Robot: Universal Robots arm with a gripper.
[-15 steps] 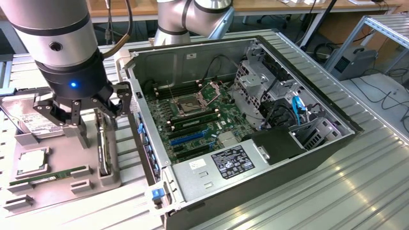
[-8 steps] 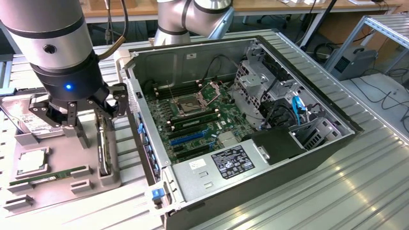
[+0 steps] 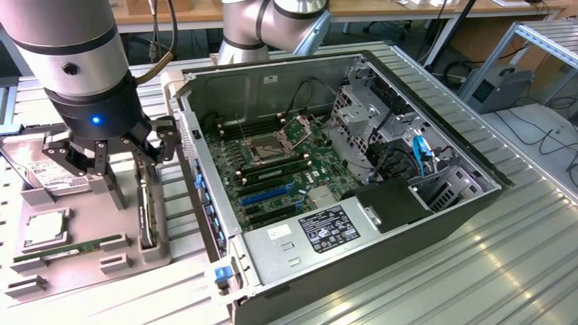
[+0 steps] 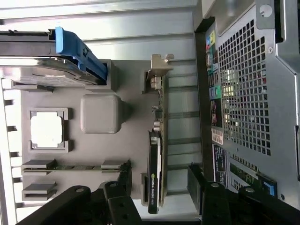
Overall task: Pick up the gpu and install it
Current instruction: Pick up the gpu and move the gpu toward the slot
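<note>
The gpu [image 4: 154,161] is a thin black card with a silver end bracket. It stands on edge in a slot of the grey tray [image 3: 86,210], on the side nearest the open computer case [image 3: 380,203]. Both sit on a ribbed metal worktop [image 3: 505,271]. The arm points straight down over the gpu, with the tool [image 4: 160,183] spread and one finger on either side of the card, clear of it.

This looks like a robotics lab or workshop. A robot arm [image 3: 81,74] stands over a ribbed metal table [image 3: 505,271] that carries an opened computer case [image 3: 451,230] and a grey tray [image 3: 91,210] of loose computer parts. Behind are wooden benches [image 3: 380,9], an aluminium frame [image 3: 542,30] and cables [image 3: 546,139] trailing on the floor.
</note>
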